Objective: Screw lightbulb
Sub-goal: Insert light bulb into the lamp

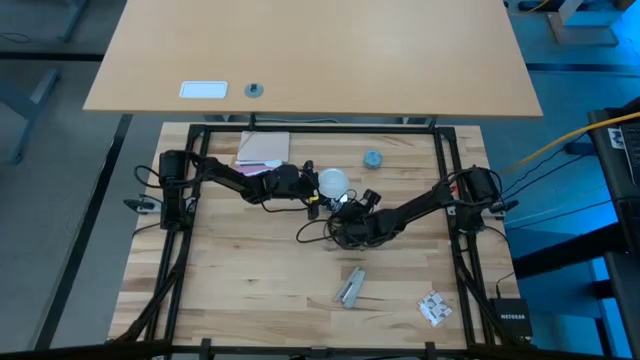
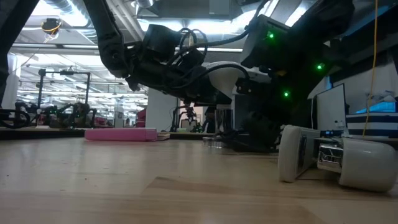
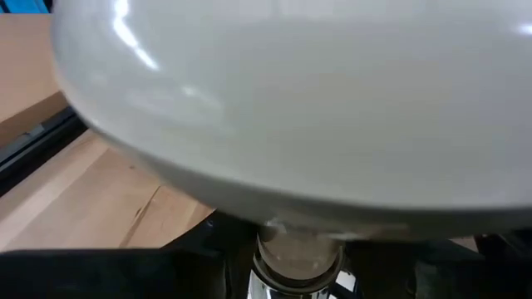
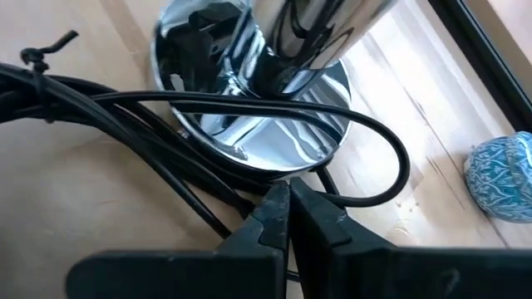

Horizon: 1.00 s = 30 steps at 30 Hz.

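Note:
The frosted-white lightbulb (image 1: 332,182) stands upright near the table's middle. Its narrow neck (image 3: 295,245) points down into the silvery socket (image 3: 293,281). The globe fills the left wrist view. My left gripper (image 1: 313,186) reaches in from the table's left and is part open around the neck. The socket's round chrome base (image 4: 249,108) rests on the table with a thin black cord (image 4: 366,137) looped around it. My right gripper (image 4: 287,195) is shut and slants down from the table's right, its tips at the base's rim, over the cord. My left gripper holds the bulb's neck, coming nearly level from the table's left. The bulb itself hides the fingers in the wrist view, so the exact hold does not show. The bulb sits upright, its neck in the socket. My right gripper's shut fingertips (image 4: 274,203) lie beside the socket's base, above the cord; I cannot tell whether they touch either.
A small ball of blue yarn lies on the table's far side of the bulb. A pink pad (image 1: 262,148) lies at the far left. A white-and-grey device (image 1: 350,288) and a small packet (image 1: 435,308) lie near the front. Black frame rails (image 1: 445,180) bound the table.

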{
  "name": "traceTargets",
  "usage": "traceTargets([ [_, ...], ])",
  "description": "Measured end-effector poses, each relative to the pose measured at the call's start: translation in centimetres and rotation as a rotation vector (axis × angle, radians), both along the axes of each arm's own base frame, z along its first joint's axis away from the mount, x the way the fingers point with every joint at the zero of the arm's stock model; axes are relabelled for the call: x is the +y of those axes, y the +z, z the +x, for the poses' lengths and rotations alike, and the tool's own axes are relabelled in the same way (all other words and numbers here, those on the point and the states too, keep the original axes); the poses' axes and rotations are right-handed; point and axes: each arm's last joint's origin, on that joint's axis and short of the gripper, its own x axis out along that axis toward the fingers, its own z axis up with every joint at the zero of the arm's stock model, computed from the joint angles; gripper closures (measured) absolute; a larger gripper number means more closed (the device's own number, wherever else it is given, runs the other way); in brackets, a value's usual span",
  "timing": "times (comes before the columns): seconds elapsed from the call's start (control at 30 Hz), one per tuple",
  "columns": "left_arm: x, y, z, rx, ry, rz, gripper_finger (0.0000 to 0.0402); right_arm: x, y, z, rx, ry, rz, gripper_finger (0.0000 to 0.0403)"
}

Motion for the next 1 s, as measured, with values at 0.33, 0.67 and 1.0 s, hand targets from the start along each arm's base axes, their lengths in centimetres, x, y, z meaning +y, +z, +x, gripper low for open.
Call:
traceTargets([
  [0.33,0.0,-0.1,0.0,0.002,-0.008,-0.007,0.0252,-0.3,0.0,0.0,0.080,0.074,-0.034,0.0388],
  [0.67,-0.1,-0.1,0.0,0.004,-0.009,-0.008,0.0248,-0.3,0.2,0.1,0.071,0.078,-0.051,0.0287],
  [1.0,-0.2,-0.1,0.0,0.005,-0.017,-0.020,0.0247,-0.2,3.4,-0.1,-0.030,0.103,0.032,0.0277],
])
